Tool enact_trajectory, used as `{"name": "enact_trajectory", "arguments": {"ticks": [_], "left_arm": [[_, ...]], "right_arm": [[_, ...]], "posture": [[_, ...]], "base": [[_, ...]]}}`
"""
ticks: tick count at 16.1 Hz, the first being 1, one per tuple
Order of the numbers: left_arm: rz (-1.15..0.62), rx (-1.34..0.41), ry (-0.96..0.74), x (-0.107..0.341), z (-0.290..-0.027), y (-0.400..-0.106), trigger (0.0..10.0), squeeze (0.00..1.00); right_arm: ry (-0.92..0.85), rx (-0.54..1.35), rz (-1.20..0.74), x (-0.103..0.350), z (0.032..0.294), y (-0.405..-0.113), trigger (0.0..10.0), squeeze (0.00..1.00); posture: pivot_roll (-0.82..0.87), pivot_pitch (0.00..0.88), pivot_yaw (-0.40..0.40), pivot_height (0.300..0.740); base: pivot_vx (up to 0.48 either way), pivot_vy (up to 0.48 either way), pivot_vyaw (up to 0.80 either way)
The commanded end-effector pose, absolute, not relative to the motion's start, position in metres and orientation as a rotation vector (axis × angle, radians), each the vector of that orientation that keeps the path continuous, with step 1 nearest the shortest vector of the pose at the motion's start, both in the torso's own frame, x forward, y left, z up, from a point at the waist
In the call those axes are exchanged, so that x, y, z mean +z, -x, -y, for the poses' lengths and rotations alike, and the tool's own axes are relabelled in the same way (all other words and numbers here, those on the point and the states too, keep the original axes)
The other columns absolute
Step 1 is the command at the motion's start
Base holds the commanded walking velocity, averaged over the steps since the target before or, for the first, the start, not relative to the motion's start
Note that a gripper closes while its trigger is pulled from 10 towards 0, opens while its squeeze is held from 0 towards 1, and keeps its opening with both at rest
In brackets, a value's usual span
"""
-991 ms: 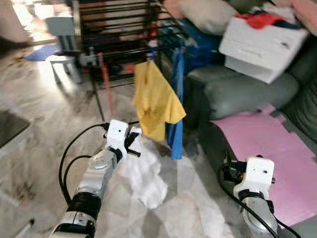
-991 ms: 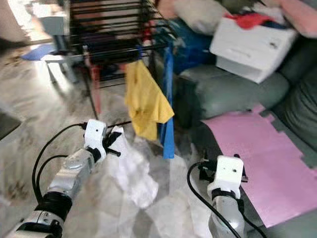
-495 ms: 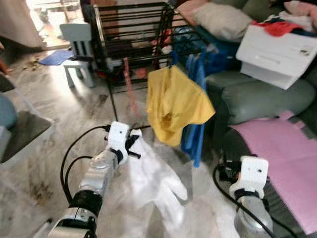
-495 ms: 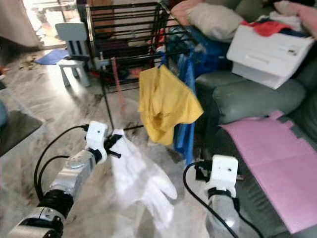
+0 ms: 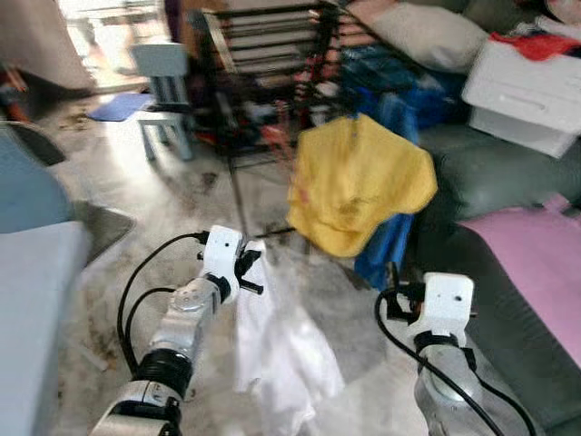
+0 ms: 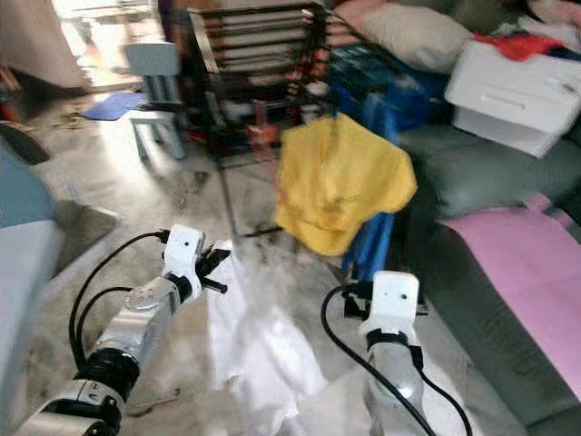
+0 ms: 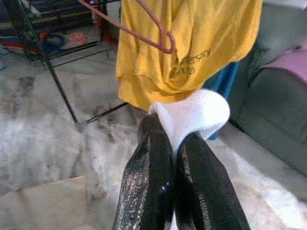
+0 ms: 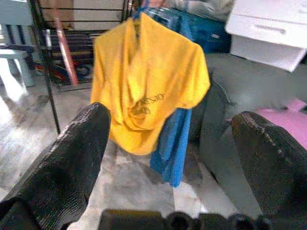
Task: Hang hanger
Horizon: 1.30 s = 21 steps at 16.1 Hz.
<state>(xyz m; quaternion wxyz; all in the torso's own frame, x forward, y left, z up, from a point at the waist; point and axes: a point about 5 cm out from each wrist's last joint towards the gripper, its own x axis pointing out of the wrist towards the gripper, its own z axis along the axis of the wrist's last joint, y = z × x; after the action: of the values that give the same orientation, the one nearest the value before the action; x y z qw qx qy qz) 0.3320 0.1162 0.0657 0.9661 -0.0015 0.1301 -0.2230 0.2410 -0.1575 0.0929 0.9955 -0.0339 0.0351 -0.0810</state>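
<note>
My left gripper (image 5: 247, 270) is held out low over the floor, shut on a fold of a white garment (image 5: 277, 350) that hangs down from it. The left wrist view has that white cloth (image 7: 192, 112) pinched between the two black fingers (image 7: 148, 163). Just beyond them a pink hanger (image 7: 160, 38) shows its hook against a yellow shirt (image 5: 361, 186). The yellow shirt hangs from the black drying rack (image 5: 272, 50), with a blue garment (image 5: 392, 245) behind it. My right gripper (image 8: 172, 122) is open and empty, facing the yellow shirt.
A grey sofa (image 5: 495, 173) carrying a white box (image 5: 526, 86) and a pillow stands at the right, with a pink mat (image 5: 549, 259) lying on it. A small pale chair (image 5: 165, 86) stands at the back left. A grey-blue block (image 5: 36, 272) fills the left edge.
The whole picture has shifted right, so the camera has turned left and the grey-blue block has come into view. The white garment swings below the left gripper, which still holds it.
</note>
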Motion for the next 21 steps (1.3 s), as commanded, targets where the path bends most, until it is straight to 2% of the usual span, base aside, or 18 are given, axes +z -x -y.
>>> {"name": "enact_trajectory", "arguments": {"ticks": [1,6,11,14,21], "left_arm": [[-0.209,-0.520,0.014,0.078,-0.097,-0.337,10.0,0.00],[-0.178,-0.658,0.030,0.086,-0.073,-0.338,10.0,0.00],[-0.180,-0.701,0.052,0.083,-0.070,-0.334,10.0,0.00],[-0.172,-0.697,0.060,0.083,-0.070,-0.334,10.0,0.00],[-0.150,-0.645,0.043,0.085,-0.076,-0.339,10.0,0.00]], "right_arm": [[0.079,-0.188,-0.082,0.090,0.167,-0.240,10.0,0.00],[0.081,-0.199,-0.075,0.091,0.166,-0.245,10.0,0.00],[0.073,-0.204,-0.076,0.090,0.167,-0.244,10.0,0.00],[0.076,-0.204,-0.079,0.089,0.169,-0.244,10.0,0.00],[0.106,-0.198,-0.079,0.090,0.175,-0.240,10.0,0.00]], "posture": [[-0.03,0.000,0.010,0.740],[-0.04,0.000,0.021,0.740],[-0.04,0.000,0.016,0.740],[-0.04,0.000,0.011,0.740],[-0.05,0.000,0.001,0.740]], "base": [[0.000,0.000,0.00],[0.000,0.000,0.00],[0.000,0.000,0.00],[0.285,0.000,-0.33],[0.356,0.000,0.00]]}}
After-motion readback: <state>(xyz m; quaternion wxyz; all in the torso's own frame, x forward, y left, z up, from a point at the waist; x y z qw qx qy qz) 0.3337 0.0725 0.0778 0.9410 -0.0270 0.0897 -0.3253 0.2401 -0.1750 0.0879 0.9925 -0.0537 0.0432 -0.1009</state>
